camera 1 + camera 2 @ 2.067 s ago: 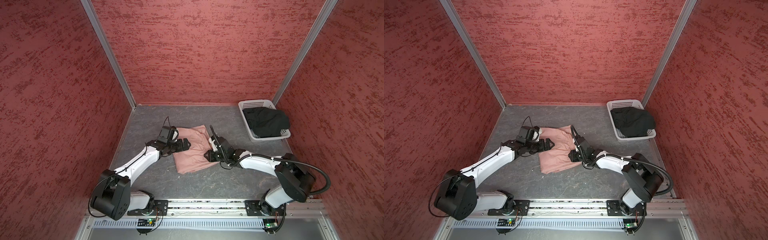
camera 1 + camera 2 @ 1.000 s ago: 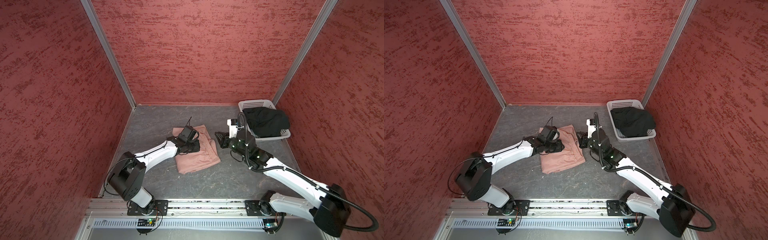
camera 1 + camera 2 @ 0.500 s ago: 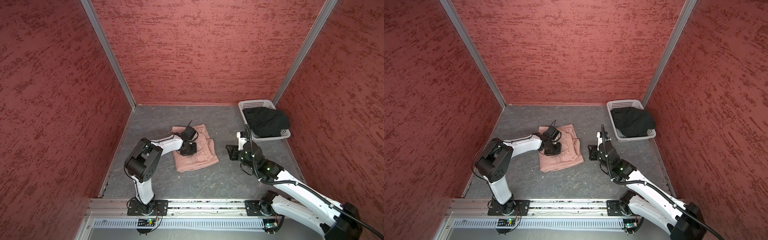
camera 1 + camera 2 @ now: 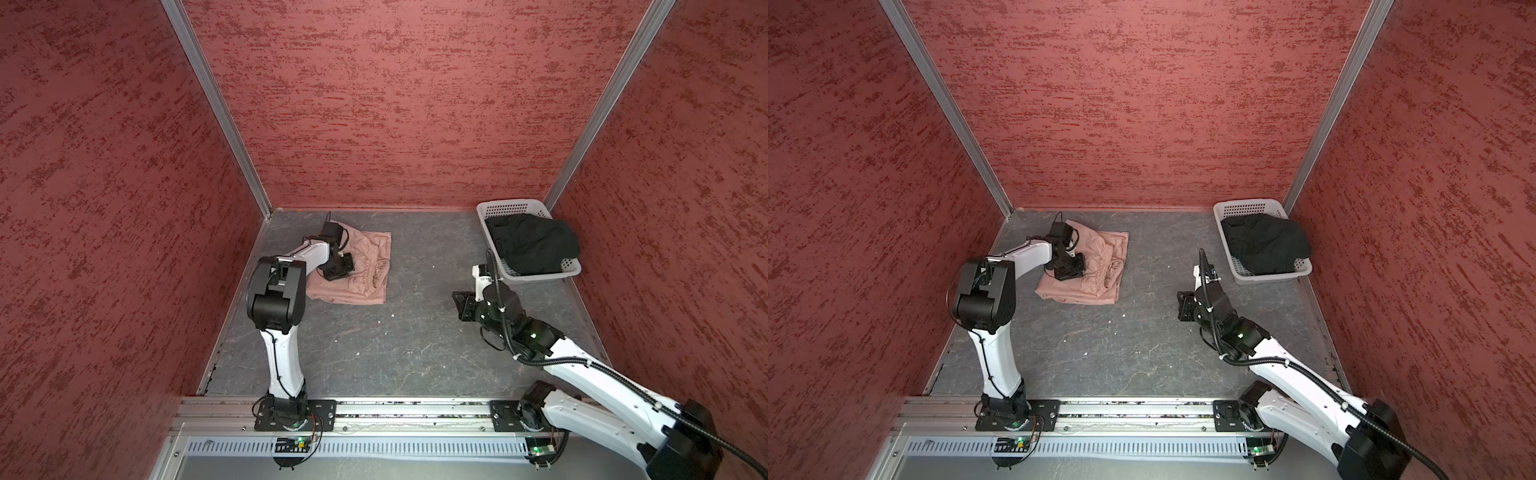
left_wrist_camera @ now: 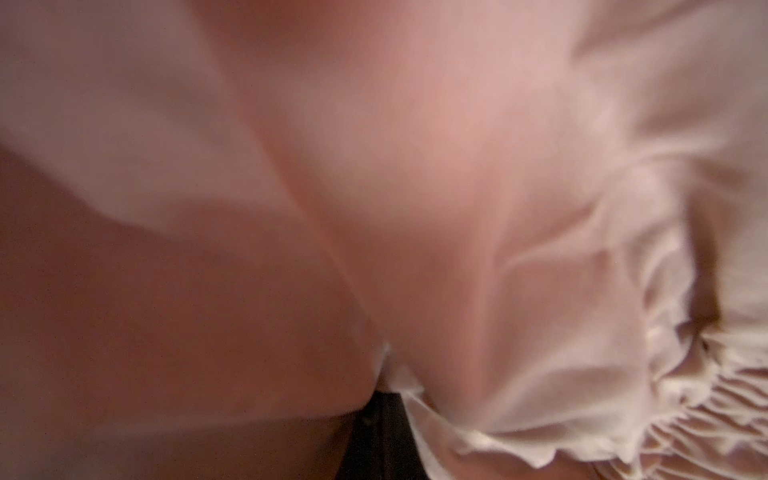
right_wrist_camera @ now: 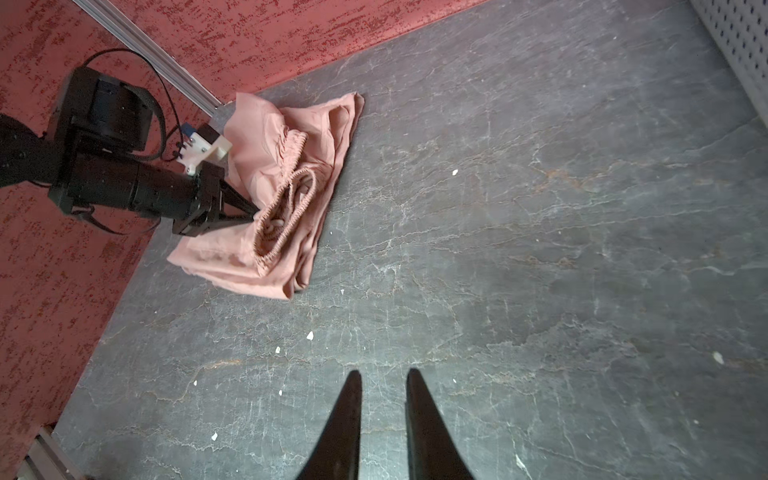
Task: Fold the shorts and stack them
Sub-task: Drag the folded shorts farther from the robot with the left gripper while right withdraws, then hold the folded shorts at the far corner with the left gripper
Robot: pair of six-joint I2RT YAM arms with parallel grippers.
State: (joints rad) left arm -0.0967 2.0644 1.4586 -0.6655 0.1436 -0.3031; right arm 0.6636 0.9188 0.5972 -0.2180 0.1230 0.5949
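Dragged toward the back left corner of the grey tabletop (image 4: 415,340), the roughly folded dusty pink fabric shorts (image 4: 368,270) lie under my left gripper (image 6: 252,214), clamped on cloth by their gathered waistband (image 6: 291,166), forearm (image 4: 309,251) low. My right gripper (image 6: 382,376), jaws narrowly apart and empty, has pulled back near the white perforated plastic basket (image 4: 515,205) holding the crumpled black fabric shorts (image 4: 532,245), probably my next pair.

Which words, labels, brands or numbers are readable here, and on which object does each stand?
None can be read.
The pink shorts, the black shorts and the white basket show no print.
Any marking on the small circuit boards is too small to read.
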